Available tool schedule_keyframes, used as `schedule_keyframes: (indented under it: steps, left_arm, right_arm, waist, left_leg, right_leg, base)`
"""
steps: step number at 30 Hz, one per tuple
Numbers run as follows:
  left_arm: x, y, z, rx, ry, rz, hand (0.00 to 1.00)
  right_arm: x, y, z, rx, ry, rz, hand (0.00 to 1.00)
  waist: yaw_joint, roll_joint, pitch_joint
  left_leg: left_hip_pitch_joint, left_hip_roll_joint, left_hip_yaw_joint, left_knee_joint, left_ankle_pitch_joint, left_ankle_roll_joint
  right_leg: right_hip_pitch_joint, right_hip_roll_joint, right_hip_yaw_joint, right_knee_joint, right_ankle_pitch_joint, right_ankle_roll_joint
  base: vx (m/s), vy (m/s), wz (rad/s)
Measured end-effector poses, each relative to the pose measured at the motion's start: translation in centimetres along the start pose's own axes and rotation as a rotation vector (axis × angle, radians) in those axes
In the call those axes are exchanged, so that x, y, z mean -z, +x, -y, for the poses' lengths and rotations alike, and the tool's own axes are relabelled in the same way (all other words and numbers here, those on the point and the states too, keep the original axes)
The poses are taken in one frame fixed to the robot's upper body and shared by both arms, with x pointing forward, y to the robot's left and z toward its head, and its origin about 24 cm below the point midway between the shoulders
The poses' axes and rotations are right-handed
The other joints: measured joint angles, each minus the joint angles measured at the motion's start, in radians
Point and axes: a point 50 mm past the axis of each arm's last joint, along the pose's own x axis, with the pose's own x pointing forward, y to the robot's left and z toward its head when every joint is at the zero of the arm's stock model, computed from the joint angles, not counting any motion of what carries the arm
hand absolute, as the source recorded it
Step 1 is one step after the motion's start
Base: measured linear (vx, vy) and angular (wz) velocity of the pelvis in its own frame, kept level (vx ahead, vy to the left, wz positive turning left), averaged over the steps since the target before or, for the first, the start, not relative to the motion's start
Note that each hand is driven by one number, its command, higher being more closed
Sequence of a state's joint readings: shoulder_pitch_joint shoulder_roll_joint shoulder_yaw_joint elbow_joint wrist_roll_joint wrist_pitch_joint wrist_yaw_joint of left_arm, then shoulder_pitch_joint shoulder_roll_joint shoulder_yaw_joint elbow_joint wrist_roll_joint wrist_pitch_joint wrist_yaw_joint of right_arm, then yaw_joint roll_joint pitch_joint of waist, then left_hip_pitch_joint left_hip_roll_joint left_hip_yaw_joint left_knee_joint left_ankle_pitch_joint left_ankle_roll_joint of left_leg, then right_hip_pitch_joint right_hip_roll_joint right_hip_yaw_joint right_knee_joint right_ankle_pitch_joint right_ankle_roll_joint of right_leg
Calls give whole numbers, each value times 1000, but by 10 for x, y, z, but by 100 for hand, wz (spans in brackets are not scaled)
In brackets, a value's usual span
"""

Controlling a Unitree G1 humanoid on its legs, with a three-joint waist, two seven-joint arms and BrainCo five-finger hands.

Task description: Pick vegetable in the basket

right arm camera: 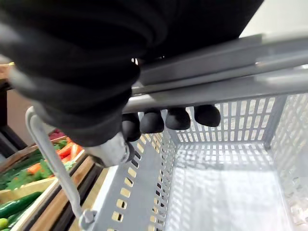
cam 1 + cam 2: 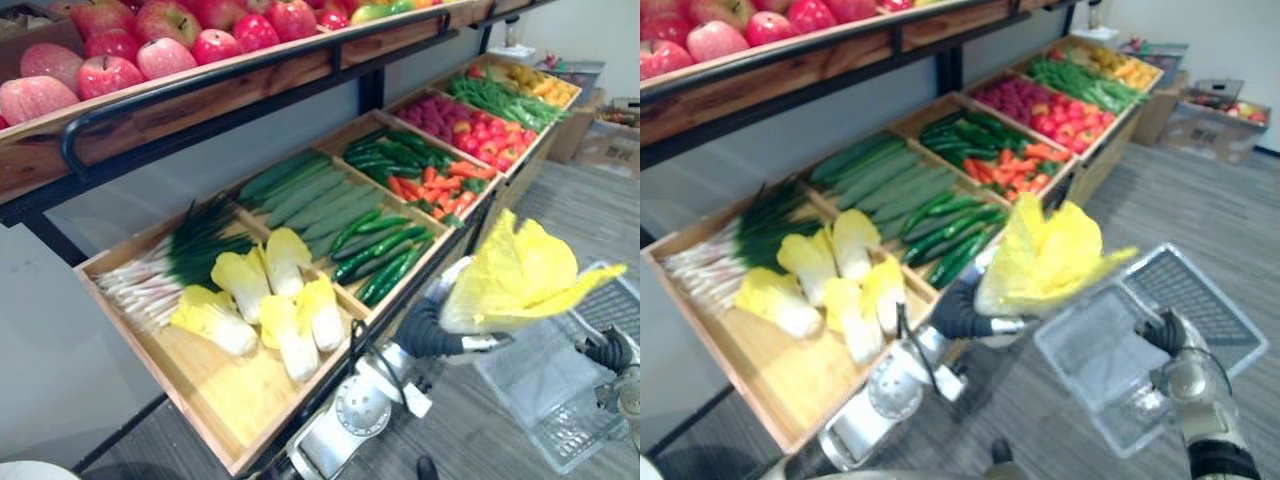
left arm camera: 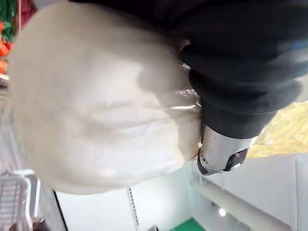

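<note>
The left hand [image 2: 432,332] is closed round the pale stalk end of a cabbage [image 2: 520,275]. It holds the cabbage up in the air, with the yellow leaves fanned out away from the wrist. The left wrist view shows one of its fingers [image 3: 219,150] pressed against the smooth white base. Just past the leaf tips hangs the empty grey basket [image 2: 1238,335]. The right hand [image 1: 72,72] carries it, with its fingers [image 1: 166,119] curled under the handle [image 1: 226,84].

The stalk end looks rounded and glossy, so I judge that the cabbage could twist or slide out of the grip before it is over the opening. The leaves spread wide and could catch on the basket's near rim or on the handle bars that cross the opening. If they catch, the cabbage would tip onto the floor [image 2: 455,450]. The basket hangs from one hand only, so a load landing off-centre may swing or tilt it. A release from too high could also bounce the cabbage out.

Close behind the left forearm is the edge of the wooden tray [image 2: 200,390], which a backward swing might knock. More cabbages [image 2: 270,310] lie in that tray, with spring onions [image 2: 160,270] beyond them. Further off are cucumbers [image 2: 300,195] and carrots [image 2: 440,180], and apples [image 2: 150,45] sit on the upper shelf [image 2: 200,90]. Apart from the handle, nothing stands between the held cabbage and the basket.
</note>
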State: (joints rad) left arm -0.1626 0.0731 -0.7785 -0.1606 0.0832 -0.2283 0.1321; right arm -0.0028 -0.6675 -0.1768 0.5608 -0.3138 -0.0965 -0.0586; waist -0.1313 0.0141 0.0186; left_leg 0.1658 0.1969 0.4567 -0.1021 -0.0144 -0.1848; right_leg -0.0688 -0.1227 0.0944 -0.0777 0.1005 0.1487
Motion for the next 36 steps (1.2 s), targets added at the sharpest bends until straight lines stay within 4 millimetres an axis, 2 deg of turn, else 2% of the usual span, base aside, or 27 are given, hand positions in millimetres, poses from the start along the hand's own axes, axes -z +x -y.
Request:
schedule_keyframes:
  steps: [5,8,11,17,25,29,33,36]
  left_arm:
    - [18,14,26,114,14,-69,100]
    - [23,17,35,174,45,-77,100]
    - [31,16,40,206,59,-109,100]
    - [49,18,42,250,149,-177,100]
    - [77,24,43,259,336,-255,100]
    - [86,26,42,247,407,-275,100]
    - [91,28,41,232,485,-265,100]
    - [95,28,39,220,517,-270,100]
  right_arm:
    - [-11,-7,-13,-70,66,60,100]
    - [-16,-9,-21,-91,91,77,100]
    - [-27,-9,-20,-87,80,123,100]
    - [-45,-9,-14,-64,74,200,100]
    - [-83,-22,-14,-67,139,384,100]
    - [-90,-25,-21,-109,202,412,100]
    - [-88,-27,-24,-140,240,404,100]
    - [-89,-27,-27,-181,261,408,100]
  waist:
    - [-9,-7,1]
    - [-16,-12,1]
    - [-26,-15,2]
    - [-39,-29,4]
    - [-69,-49,3]
    - [-84,-63,4]
    - [-88,-71,8]
    - [-105,-73,9]
  left_leg:
    - [11,-1,10,0,-8,-1]
    - [13,-1,12,0,-8,0]
    - [15,-3,18,0,-11,-1]
    - [13,-6,28,0,-12,-1]
    - [31,-2,61,1,-26,-8]
    - [31,-4,83,5,-31,-9]
    - [44,-3,107,6,-38,-11]
    - [47,-5,117,6,-46,-13]
  right_leg:
    - [2,3,13,0,0,0]
    - [1,3,16,0,0,0]
    - [-2,2,22,0,-2,2]
    - [-14,3,33,3,-1,1]
    - [-19,15,66,3,-1,0]
    - [-33,19,83,5,0,-1]
    - [-39,28,109,9,0,-1]
    - [-46,32,124,9,0,-1]
  base:
    - [28,-9,-9]
    - [0,0,0]
    - [-1,-15,-5]
    - [2,-11,-5]
    - [14,-14,-12]
    - [30,-18,-14]
    - [43,-20,-19]
    - [25,-33,-17]
